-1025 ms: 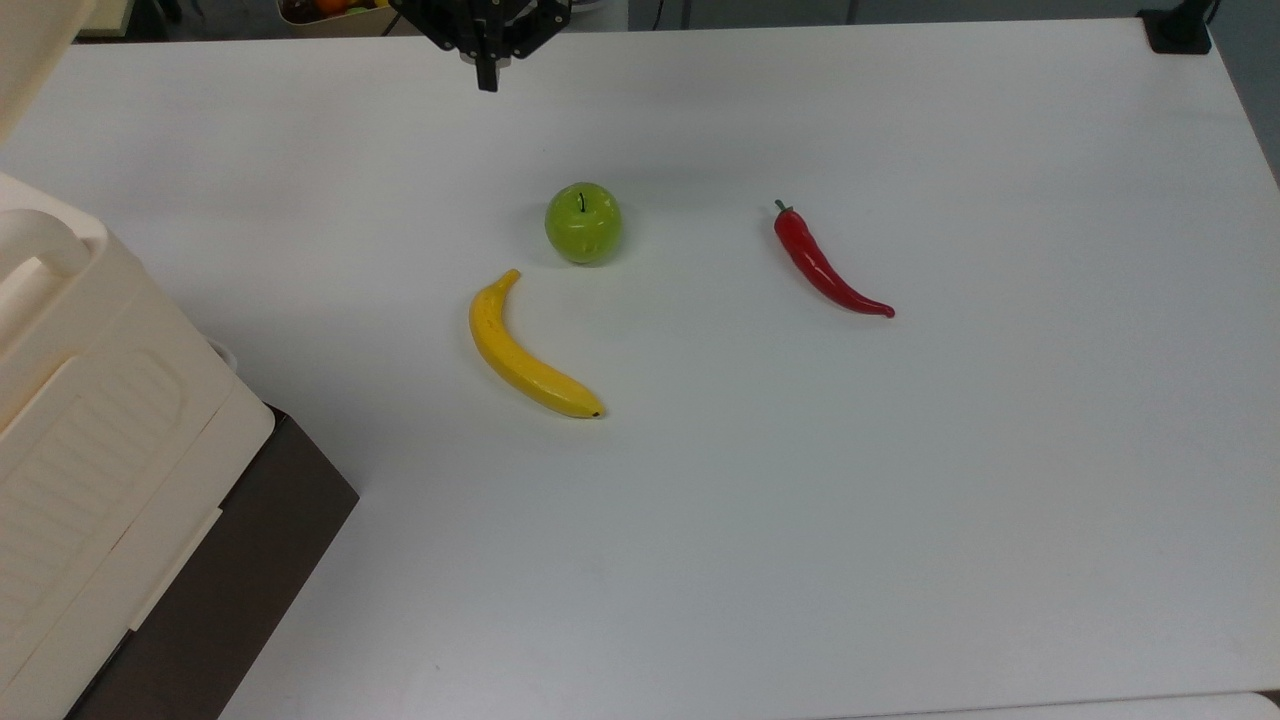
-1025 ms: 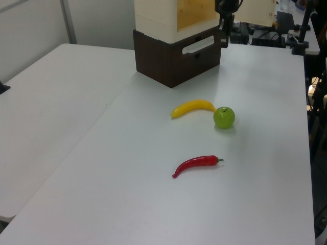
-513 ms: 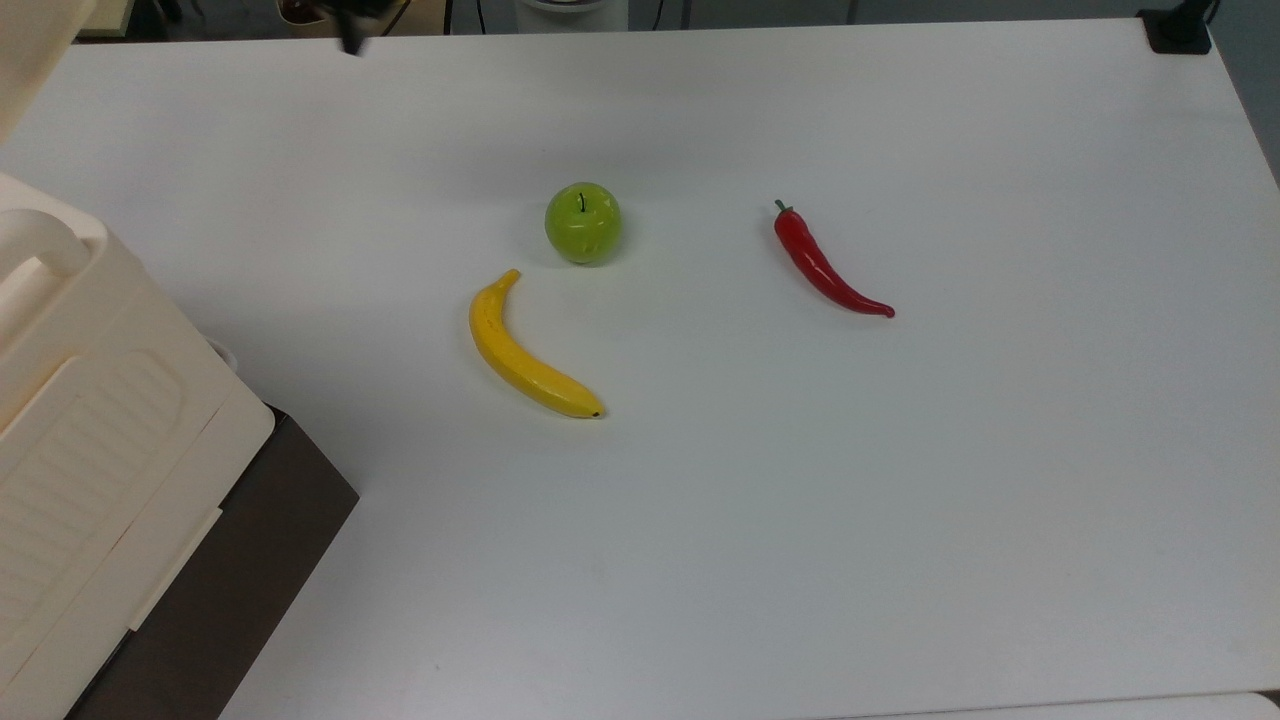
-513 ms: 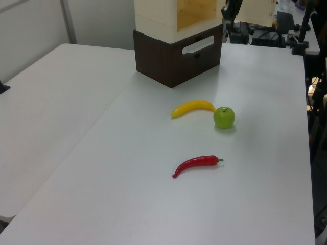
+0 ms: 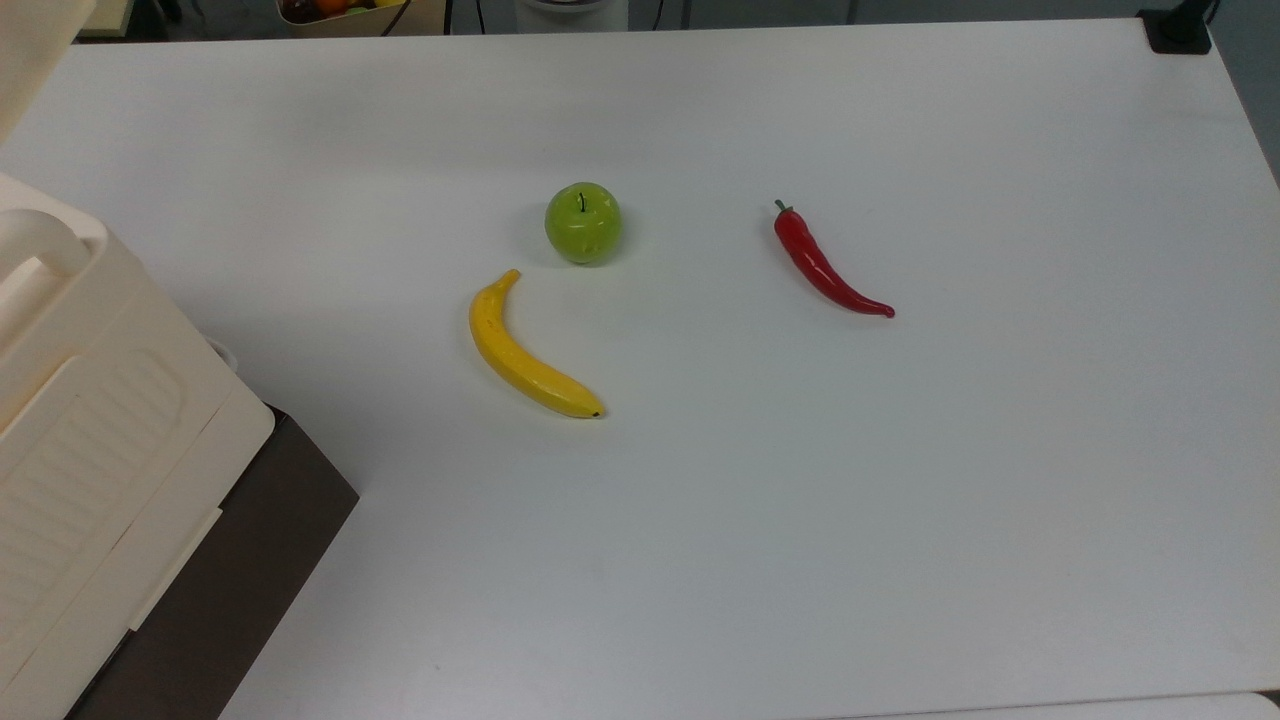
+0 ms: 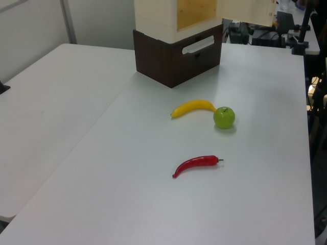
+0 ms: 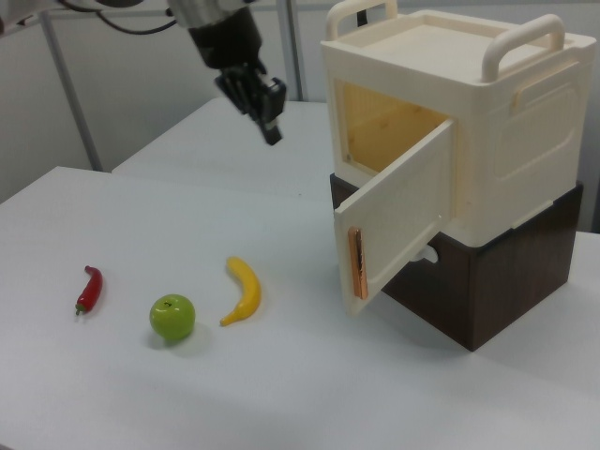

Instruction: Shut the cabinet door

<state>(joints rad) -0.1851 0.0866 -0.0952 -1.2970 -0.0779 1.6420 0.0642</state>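
White bench (image 7: 281, 394); cabinet (image 7: 487, 141) with cabinet door (image 7: 398, 220) swung open; pincer (image 7: 270, 127) raised high in the air, clear of the door; pincer opening: can't tell.

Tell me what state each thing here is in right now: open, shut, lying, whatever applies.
cabinet door: open, swung outward.
cabinet: interior exposed, sitting on a dark brown base.
gripper: in the air beside the cabinet, holding nothing.
banana: lying flat.
green apple: stem up.
red chili: lying flat.
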